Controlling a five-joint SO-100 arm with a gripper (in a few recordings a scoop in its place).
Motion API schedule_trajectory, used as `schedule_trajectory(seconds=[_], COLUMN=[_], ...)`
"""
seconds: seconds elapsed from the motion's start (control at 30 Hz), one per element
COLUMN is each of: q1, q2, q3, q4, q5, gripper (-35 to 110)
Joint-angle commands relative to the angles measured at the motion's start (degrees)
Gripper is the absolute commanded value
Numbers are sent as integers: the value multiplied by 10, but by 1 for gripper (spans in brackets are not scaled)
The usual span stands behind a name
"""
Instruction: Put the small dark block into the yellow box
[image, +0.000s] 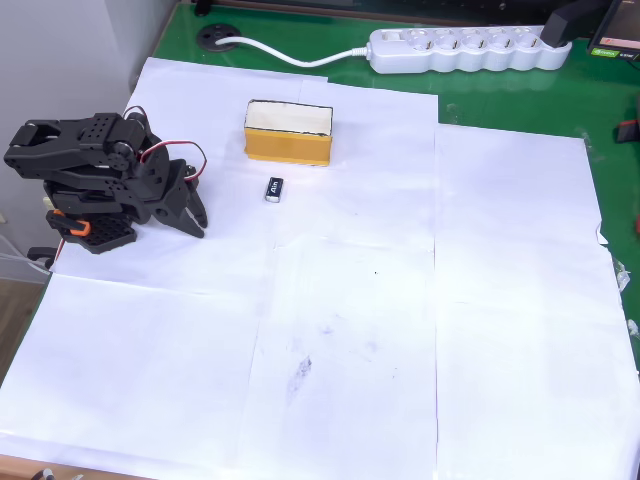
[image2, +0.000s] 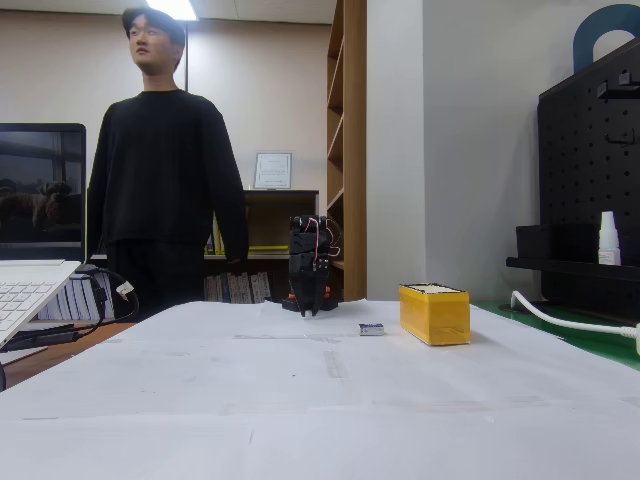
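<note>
White paper sheets (image: 400, 330) are covering the counter (image: 500, 95), green mat showing along the far and right edges in the overhead view. A person in dark clothes (image2: 160, 170) is standing behind the counter in the fixed view, hands well away from the work.

Arm (image: 85, 180) is sitting folded at the left edge of the overhead view, gripper (image: 192, 212) tipped down toward the paper, tips hanging just above it or touching, can't tell which. It is gripping nothing and contacting neither task thing. Fingers look close together, at most a narrow gap; whether that is fully closed isn't resolvable in the overhead view or the fixed one (image2: 312, 300).

Yellow box (image: 289, 131) is lying beyond the gripper to the right and further up the overhead frame, open top up, cream inside showing, long axis running left-right. In the fixed view (image2: 434, 313) it is sitting right of the gripper.

Small dark block (image: 274, 189) is the key relation: it is lying flat on the paper to the right of the gripper tips, near but clearly apart, and between the gripper and the box, just short of the box's near wall. Its long axis is running roughly up-down in the overhead frame, slightly tilted, so crosswise to the box's long side. In the fixed view (image2: 371, 328) it is showing just left of the box.

My read: pick not started. Next move is needing the gripper opening, reaching right, closing across the block's short side.
</note>
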Motion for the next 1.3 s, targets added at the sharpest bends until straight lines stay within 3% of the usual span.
schedule_trajectory(seconds=[0.0,0.17,0.23,0.37,0.57,0.73,0.93,1.27], q1=[11,-2,7,-18,-113,-130,-145,-138], q2=[-8,40,98,255,453,606,722,824], q3=[8,13,40,186,483,654,777,861], q4=[48,17,-38,-2,17,78,155,149], q5=[-5,-30,25,40,288,418,567,793], gripper=[6,6,6,8,8,22,26,26])
